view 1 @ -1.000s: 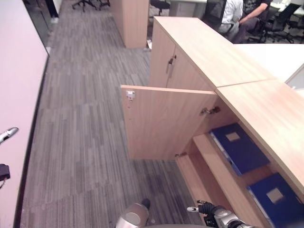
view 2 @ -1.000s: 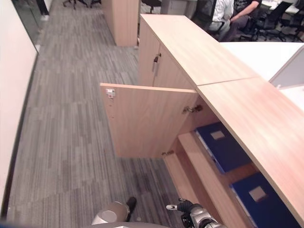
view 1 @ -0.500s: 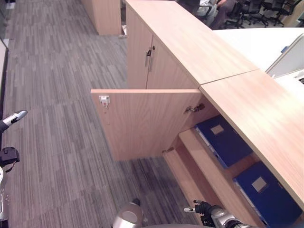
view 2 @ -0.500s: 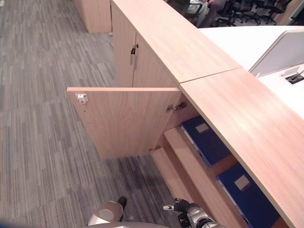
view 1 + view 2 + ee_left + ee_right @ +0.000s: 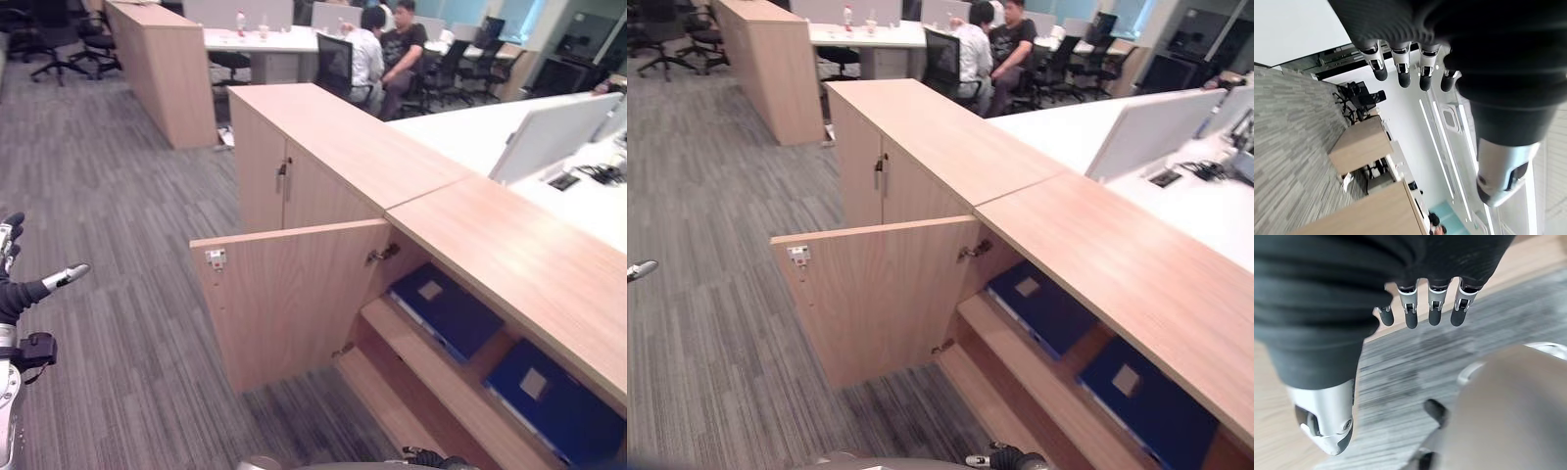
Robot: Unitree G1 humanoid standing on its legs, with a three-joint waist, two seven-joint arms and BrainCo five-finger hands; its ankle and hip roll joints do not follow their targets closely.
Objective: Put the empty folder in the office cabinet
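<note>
The low wooden office cabinet (image 5: 343, 147) runs along my right, and one of its doors (image 5: 294, 304) hangs open toward the carpet. Inside, two dark blue folders lie flat on the upper shelf: one (image 5: 446, 308) just behind the door, the other (image 5: 549, 397) further right. The lower shelf (image 5: 392, 411) shows bare wood. My left hand (image 5: 24, 289) is raised at the far left, over the carpet, fingers (image 5: 1402, 73) straight and holding nothing. My right hand (image 5: 1004, 458) is low at the bottom edge near the cabinet's base, fingers (image 5: 1435, 308) straight and empty.
Grey striped carpet (image 5: 127, 225) spreads to the left of the cabinet. A second wooden cabinet (image 5: 162, 73) stands at the back. People sit at a white desk (image 5: 382, 49) behind it. On the right, a white desk (image 5: 470, 127) with a partition adjoins the cabinet top.
The camera has swung up and now takes in the office behind. More of my left hand shows at the left edge. My right hand sits lower in the picture. Cabinet and folders are unmoved.
</note>
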